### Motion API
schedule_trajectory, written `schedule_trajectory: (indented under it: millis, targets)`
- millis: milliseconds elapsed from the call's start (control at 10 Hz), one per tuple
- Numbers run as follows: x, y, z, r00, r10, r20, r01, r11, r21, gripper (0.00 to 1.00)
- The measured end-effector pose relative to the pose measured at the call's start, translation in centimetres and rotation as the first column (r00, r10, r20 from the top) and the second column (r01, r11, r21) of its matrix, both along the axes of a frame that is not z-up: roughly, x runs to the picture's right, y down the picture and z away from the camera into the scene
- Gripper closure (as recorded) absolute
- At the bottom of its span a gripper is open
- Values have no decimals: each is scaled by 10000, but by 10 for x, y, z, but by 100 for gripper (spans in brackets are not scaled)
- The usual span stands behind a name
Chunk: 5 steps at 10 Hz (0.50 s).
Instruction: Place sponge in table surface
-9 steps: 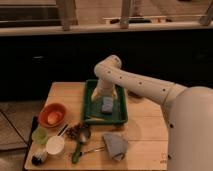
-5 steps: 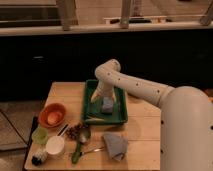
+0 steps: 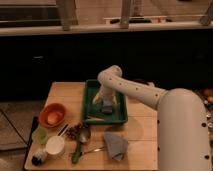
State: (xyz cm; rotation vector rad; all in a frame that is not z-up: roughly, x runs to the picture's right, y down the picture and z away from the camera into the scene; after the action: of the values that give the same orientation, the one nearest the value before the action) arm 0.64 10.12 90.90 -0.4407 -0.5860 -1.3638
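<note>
Sponge (image 3: 108, 108) sits inside the tray (image 3: 91, 100), gripper (image 3: 106, 101) down right on top of it, its hold impossible to tell from here, so the lift and the carry out onto bare table (image 3: 65, 95) look yet to come.

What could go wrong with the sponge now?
1. The gripper is low inside the tray, at the sponge. A weak grab might drop it back in.
2. The table near the tray holds a cloth and a spoon. The sponge might land on those instead of bare wood.
</note>
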Motion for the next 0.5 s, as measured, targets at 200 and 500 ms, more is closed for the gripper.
schedule_trajectory:
  millis: [200,500]
  targets:
    - [8,1,10,9999,27,-98,-26,10000,71,39]
    - [19,1,20,9998,76,-180,-75,9999,67,69]
